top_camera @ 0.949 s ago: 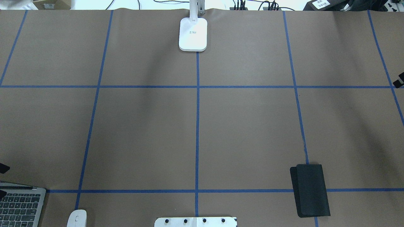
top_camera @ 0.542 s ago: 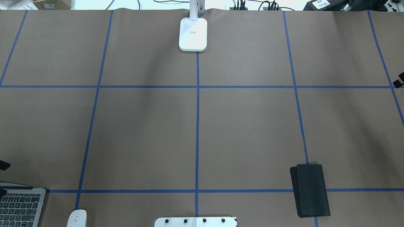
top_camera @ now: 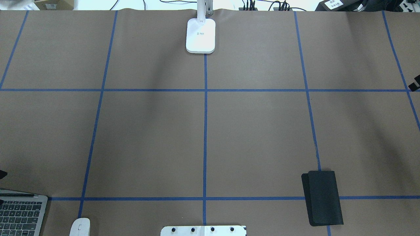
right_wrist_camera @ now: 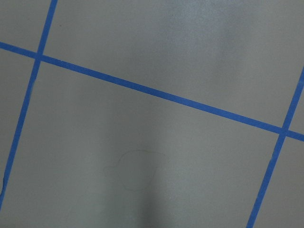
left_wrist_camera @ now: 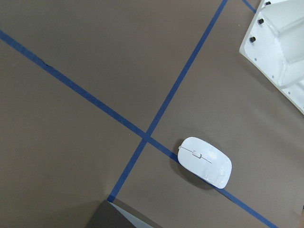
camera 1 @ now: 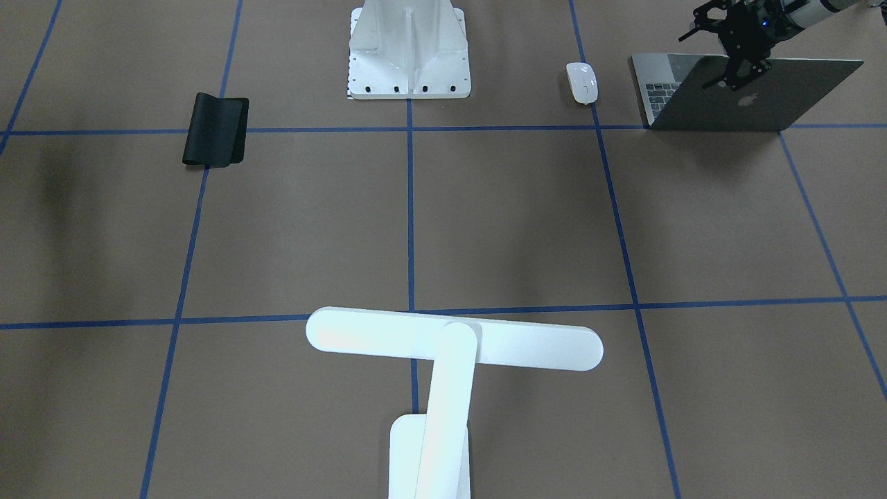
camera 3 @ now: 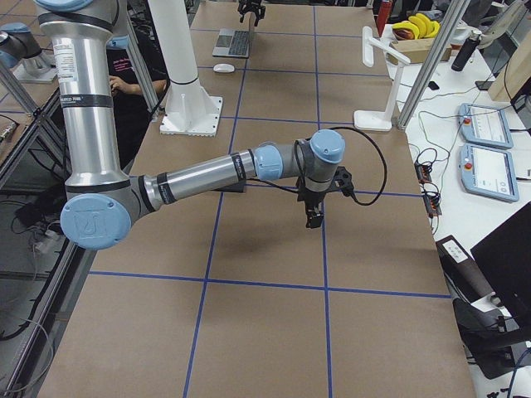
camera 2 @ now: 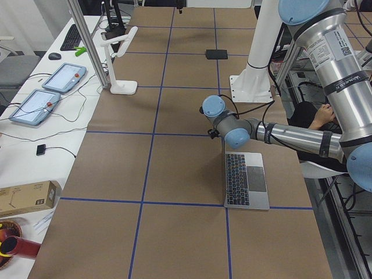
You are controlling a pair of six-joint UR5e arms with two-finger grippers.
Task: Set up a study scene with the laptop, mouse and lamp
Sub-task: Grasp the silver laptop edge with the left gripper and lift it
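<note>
The laptop (camera 1: 747, 100) stands open at the table's near left corner, its lid's logo facing the front camera and its keyboard (top_camera: 19, 216) toward me. My left gripper (camera 1: 736, 73) hangs at the lid's top edge, open, with a finger on each side of the lid. The white mouse (camera 1: 582, 82) lies just beside the laptop, and shows under the left wrist (left_wrist_camera: 205, 162). The lamp (camera 1: 454, 346) stands at the far middle edge, its base (top_camera: 200, 36) on the centre line. My right gripper (camera 3: 311, 217) hovers over bare table far right; it is open.
A black mat (top_camera: 323, 197) lies folded on the near right. The white ribbed pedestal (camera 1: 409, 48) stands at the near middle edge. Control tablets (camera 3: 485, 128) and cables sit beyond the far edge. A seated person (camera 2: 317, 119) is behind the robot.
The black fingertip at the overhead view's left edge has slid a little further left, almost out of view. The laptop, mouse, lamp and mat have not moved.
</note>
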